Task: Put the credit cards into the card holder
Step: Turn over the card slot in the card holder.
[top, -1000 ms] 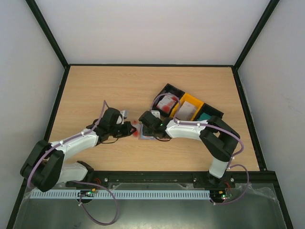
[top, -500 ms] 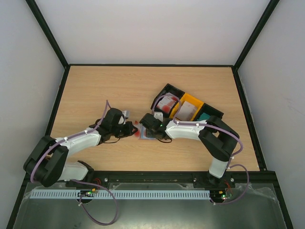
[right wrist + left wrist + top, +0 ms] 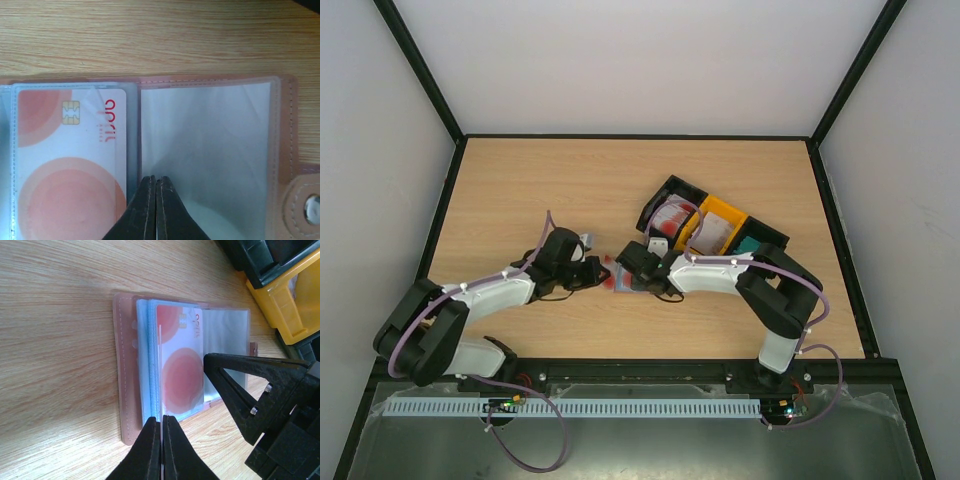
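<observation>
Since a second ago the right hand's fingers have come together, and the left arm has swung its elbow slightly inward, while the holder stays where it was. Leftmost, the left hand (image 3: 161,422) holds a red-and-white credit card edge-on, above and just left of the card holder (image 3: 127,365). The holder lies open and flat on the worktop (image 3: 540,190), between the two hands, with a red-and-white credit card (image 3: 70,165) already seated in a clear sleeve and the sleeve to its right looking empty. The right hand (image 3: 153,182) is closed on nothing visible, its tips over the seam between those two sleeves. Farther right, more credit cards (image 3: 670,215) wait in the black tray (image 3: 672,186), the yellow tray (image 3: 729,206) and the tray beyond. The cards are probably light, stiff and slick, best pinched across a short edge so the long side can slide in. The holder seems soft and floppy, its plastic sleeves limp, so it likely needs pinning at the leather border while a sleeve mouth is held open.
</observation>
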Robot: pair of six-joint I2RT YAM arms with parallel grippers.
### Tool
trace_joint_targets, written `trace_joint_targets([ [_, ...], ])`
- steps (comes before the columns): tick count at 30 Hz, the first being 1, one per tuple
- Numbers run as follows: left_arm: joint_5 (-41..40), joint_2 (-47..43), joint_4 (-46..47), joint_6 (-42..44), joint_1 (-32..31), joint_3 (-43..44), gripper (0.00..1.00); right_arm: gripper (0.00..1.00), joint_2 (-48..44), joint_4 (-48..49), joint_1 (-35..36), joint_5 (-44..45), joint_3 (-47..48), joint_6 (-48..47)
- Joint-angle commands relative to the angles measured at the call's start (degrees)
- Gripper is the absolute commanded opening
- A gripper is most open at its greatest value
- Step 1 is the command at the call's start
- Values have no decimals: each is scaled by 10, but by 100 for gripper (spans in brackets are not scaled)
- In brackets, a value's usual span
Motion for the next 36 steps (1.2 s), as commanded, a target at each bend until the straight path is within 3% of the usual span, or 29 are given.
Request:
trace_joint_targets([
  [1,-1,11,3,8,-4,-3,3,2,-12,-13,2,20,-15,14],
  [11,-2,15,-4,13,-5,-4,3,2,-35,21,2,1,-30,13],
  [16,-6,21,-7,12,-4,-6,3,18,-65,28,1,-6,-29,9],
  [19,-7,23,-8,12,-5,-7,3,22,-69,33,1,-18,-30,5],
  [30,-4,22,-10,14,-4,-9,3,5,-24,23,1,-33,-30,7],
  [36,3,21,-6,14,-5,-8,3,4,-6,30,2,-45,-33,4],
])
